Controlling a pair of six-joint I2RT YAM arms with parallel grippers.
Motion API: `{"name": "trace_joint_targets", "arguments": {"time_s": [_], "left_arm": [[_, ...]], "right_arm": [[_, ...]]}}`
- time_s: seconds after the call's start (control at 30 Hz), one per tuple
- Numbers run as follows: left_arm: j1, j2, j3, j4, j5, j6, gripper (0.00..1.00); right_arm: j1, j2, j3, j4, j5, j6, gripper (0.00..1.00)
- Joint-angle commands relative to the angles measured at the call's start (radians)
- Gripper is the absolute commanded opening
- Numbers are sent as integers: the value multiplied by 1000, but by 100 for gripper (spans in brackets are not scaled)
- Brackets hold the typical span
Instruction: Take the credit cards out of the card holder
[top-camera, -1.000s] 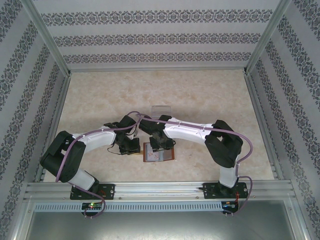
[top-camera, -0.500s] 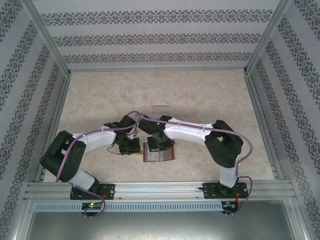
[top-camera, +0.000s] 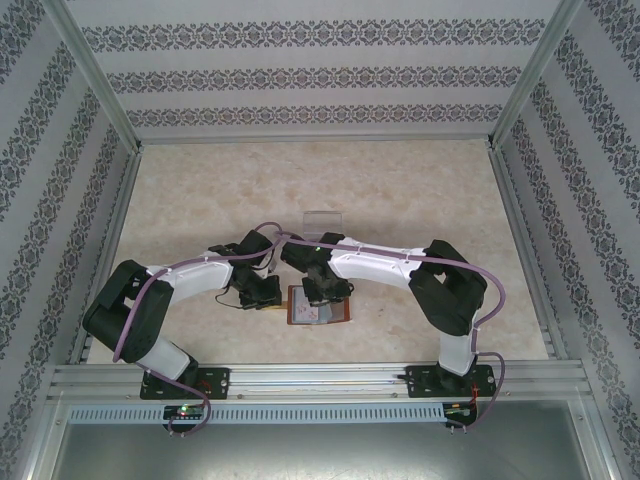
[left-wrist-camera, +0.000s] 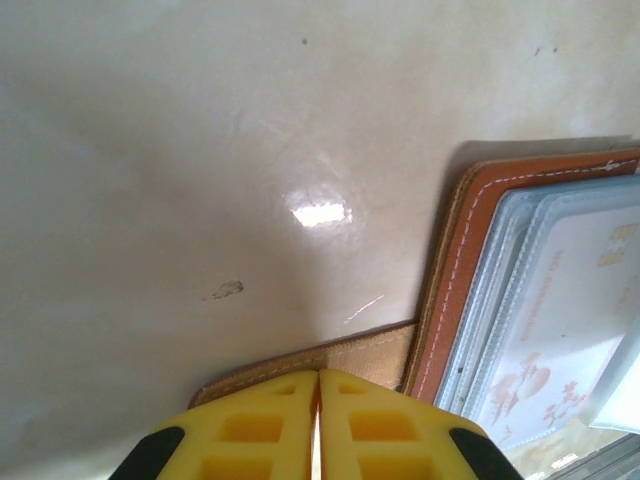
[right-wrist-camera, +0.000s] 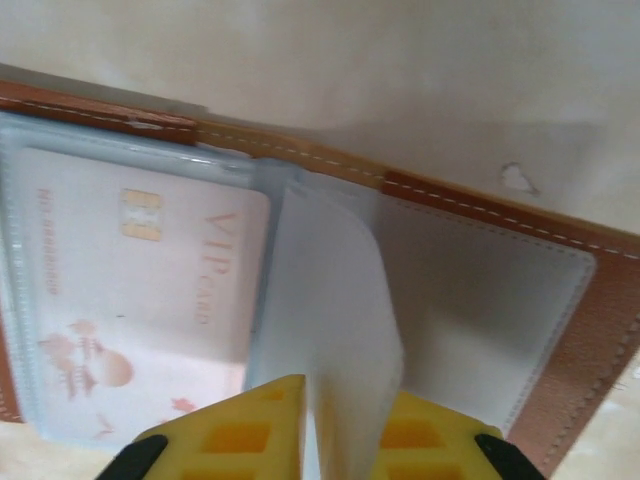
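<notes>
The card holder (top-camera: 337, 312) lies open on the table, reddish-brown leather (left-wrist-camera: 470, 260) around clear sleeves. A pale pink credit card (right-wrist-camera: 150, 300) marked VIP sits inside the left sleeve, and the same card (left-wrist-camera: 570, 300) shows in the left wrist view. My right gripper (right-wrist-camera: 340, 385) is over the fold, its yellow fingers part open around a pale curved flap (right-wrist-camera: 335, 290) lifted from the middle; I cannot tell whether it is a card or a sleeve leaf. My left gripper (left-wrist-camera: 319, 375) is shut, tips down on the brown strap tab (left-wrist-camera: 370, 355) at the holder's left edge.
A clear plastic box (top-camera: 322, 219) stands just behind the two wrists. Both arms (top-camera: 380, 265) curve inward and meet near the table's middle front. Patterned walls (top-camera: 60, 180) and metal rails close in the table on three sides.
The right wrist has shifted slightly over the card holder. The left arm and the holder have stayed put.
</notes>
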Motion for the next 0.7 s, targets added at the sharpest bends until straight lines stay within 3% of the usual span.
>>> {"name": "trace_joint_targets", "arguments": {"time_s": [0.0,0.67], "left_arm": [[5,38,-5,7,-16,11,9],[5,32,28,-30,-20,12,9]], "right_arm": [[-11,-20,-16,-62,66,-17,21],[-39,-55,-45,-117,166,-42,27]]}}
